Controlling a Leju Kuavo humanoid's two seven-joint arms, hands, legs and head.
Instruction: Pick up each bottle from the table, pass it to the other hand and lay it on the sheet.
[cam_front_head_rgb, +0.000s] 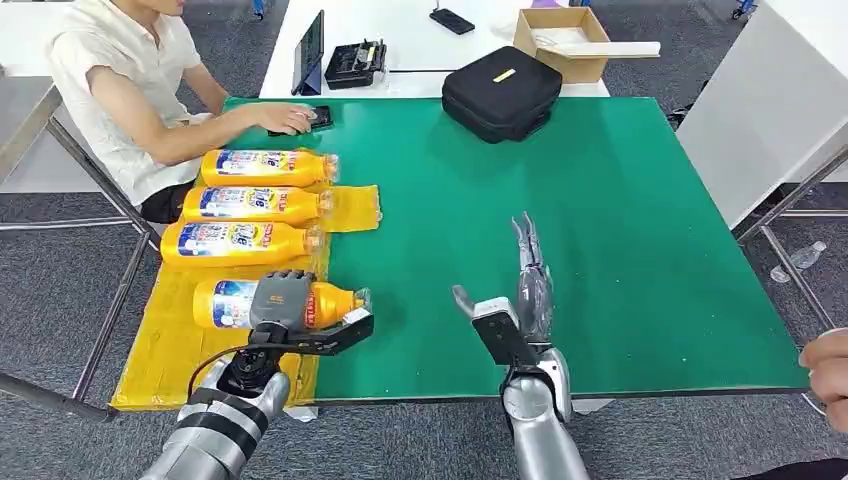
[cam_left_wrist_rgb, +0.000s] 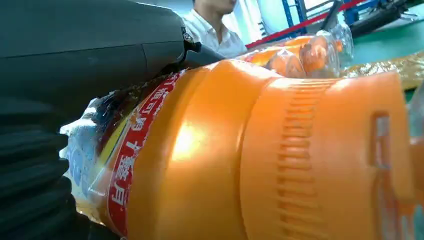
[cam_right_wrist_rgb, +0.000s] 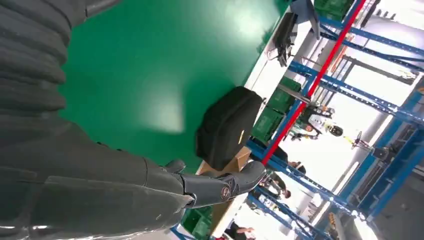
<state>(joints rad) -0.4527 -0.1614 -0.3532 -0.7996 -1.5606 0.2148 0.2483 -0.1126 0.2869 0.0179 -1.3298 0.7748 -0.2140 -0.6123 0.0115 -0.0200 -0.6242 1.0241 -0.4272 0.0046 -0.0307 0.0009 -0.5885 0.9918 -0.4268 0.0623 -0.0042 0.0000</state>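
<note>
Placement is the step in hand, by my reading: the left hand (cam_front_head_rgb: 281, 300) wraps its dark fingers over the middle of a yellow plastic bottle with a blue-and-white label and orange cap (cam_front_head_rgb: 285, 303), which lies on its side on the crinkled yellow plastic sheet (cam_front_head_rgb: 165, 345) at the green table's (cam_front_head_rgb: 620, 230) left edge. Three more yellow bottles (cam_front_head_rgb: 262, 203) lie in a row on the sheet farther from the robot, caps pointing toward the table's middle. The held bottle is near the closest of them but apart from it, its cap (cam_front_head_rgb: 347, 299) right at the sheet's inner edge.

The left wrist view shows the label pressed under the hand's grey cover, so the grip looks firm. To finish well, the bottle should rest fully on the sheet before the fingers loosen; otherwise the round body may roll toward the table edge or off the sheet. Opening slowly and lifting straight up would avoid dragging the label or nudging the row.

The right hand (cam_front_head_rgb: 518, 290) hovers over bare green mat, fingers straight and spread, holding nothing. It is well apart from the bottles.

A seated person's hand (cam_front_head_rgb: 295, 117) rests at the table's far left corner, and a black zipped case (cam_front_head_rgb: 500, 92) sits at the far edge, both away from the work.
</note>
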